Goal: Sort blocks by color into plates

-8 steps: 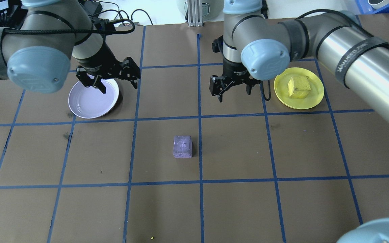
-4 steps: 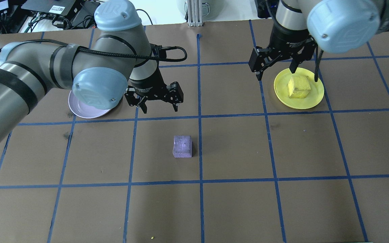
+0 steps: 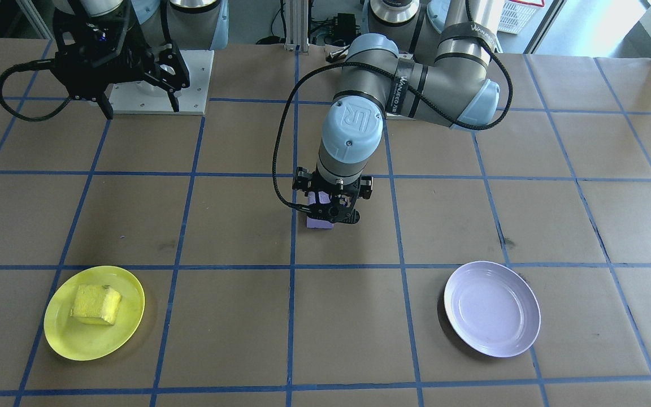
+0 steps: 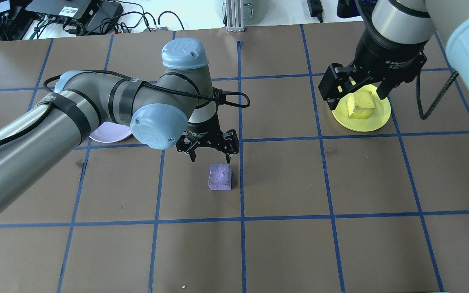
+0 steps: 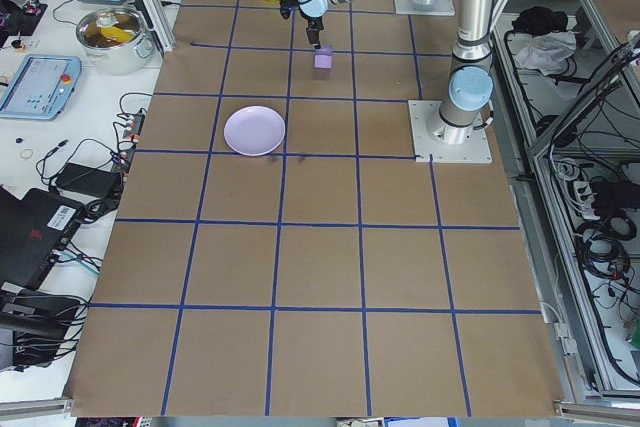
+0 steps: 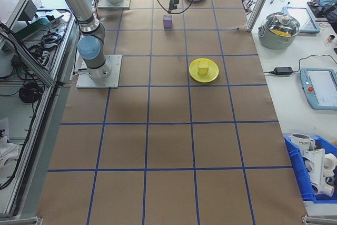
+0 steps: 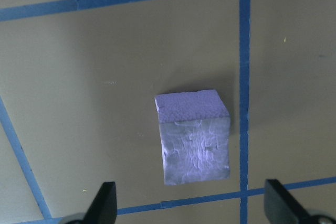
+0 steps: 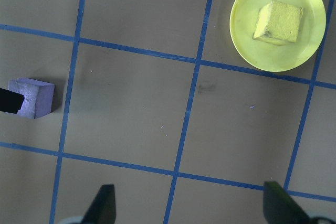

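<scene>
— Where the brown paper-covered table [image 4: 283, 252] is ruled into squares by blue tape lines [image 4: 241, 195], what stands on it?

— One purple block [image 4: 220, 177], a rough foam-like cube, sits on the paper just beside a tape line near the table's middle, with open squares all round it. One yellow block [image 4: 360, 104] of the same texture lies inside the glossy yellow plate [image 4: 345, 121]. One lavender plate [image 3: 492, 308], round and shallow, holds nothing.

— And the grippers?

— Left gripper [image 4: 209, 151] hangs directly above the purple block with its jaws spread wide, gripping nothing; the wrist view shows a fingertip to either side, both clear of the cube. Right gripper [image 4: 356, 95] hovers high over bare table to the side of the yellow plate, likewise spread and holding nothing.

— Margins?

— Cables and black electronics [image 4: 61, 10] crowd the far edge in the overhead view. Side benches beside the table carry a steel pot [image 6: 283, 27] and a tablet [image 6: 319, 87].
</scene>
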Robot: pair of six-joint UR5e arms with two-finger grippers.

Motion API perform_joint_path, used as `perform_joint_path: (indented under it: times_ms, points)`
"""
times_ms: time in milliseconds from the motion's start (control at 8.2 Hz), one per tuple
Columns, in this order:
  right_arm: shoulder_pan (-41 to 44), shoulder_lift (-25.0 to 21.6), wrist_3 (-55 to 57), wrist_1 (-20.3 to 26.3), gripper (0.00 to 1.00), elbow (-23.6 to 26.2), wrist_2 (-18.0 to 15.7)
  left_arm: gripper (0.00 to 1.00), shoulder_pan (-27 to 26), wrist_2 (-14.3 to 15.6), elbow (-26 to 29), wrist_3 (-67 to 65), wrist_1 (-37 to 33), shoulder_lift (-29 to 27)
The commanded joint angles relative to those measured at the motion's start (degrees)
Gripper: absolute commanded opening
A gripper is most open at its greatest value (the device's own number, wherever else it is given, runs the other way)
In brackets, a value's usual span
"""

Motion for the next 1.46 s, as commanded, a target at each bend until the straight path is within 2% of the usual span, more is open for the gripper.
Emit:
perform_joint_path:
  times_ms: [0, 244, 366, 610, 732, 854, 976, 1220, 1341]
  points:
    - [0.0, 0.3, -0.1, -1.1, 1.00, -0.4, -0.7, 1.00, -1.2, 0.0, -1.0, 0.1, 0.0, -2.0]
    - [0.0, 0.2, -0.2, -0.5, 1.00, 0.1, -0.9, 1.00, -1.4, -0.1, -0.8, -0.3, 2.0, -4.9]
    - [-0.1, 0.6, -0.3, -0.7, 1.00, -0.4, -2.4, 1.00, -1.4, -0.2, -0.9, 0.1, 4.0, -6.3]
    - [-0.5, 2.2, -0.4, 0.8, 1.00, -3.0, -3.3, 1.00, -1.4, -0.1, -0.9, -0.2, 4.1, -7.9]
    - [-0.5, 3.9, -0.4, 4.8, 1.00, -6.5, -3.7, 0.72, -1.4, 0.0, -0.9, 0.5, 4.1, -8.4]
    - [-0.5, 5.6, -0.4, 5.1, 1.00, -8.5, -3.4, 0.11, -1.4, -0.2, -0.8, 1.3, 4.1, -8.6]
    - [-0.5, 5.6, -0.1, 3.4, 1.00, -8.4, -2.7, 0.00, -1.4, -0.4, -0.7, 1.3, 4.2, -8.7]
    - [-0.5, 6.0, 0.4, 2.0, 1.00, -8.2, -3.5, 0.00, -1.1, -0.3, -0.1, 1.4, 3.1, -7.3]
    - [-0.5, 6.0, 0.6, 2.1, 1.00, -7.7, -3.6, 0.00, -0.7, -0.2, 0.3, 1.4, -2.2, -6.7]
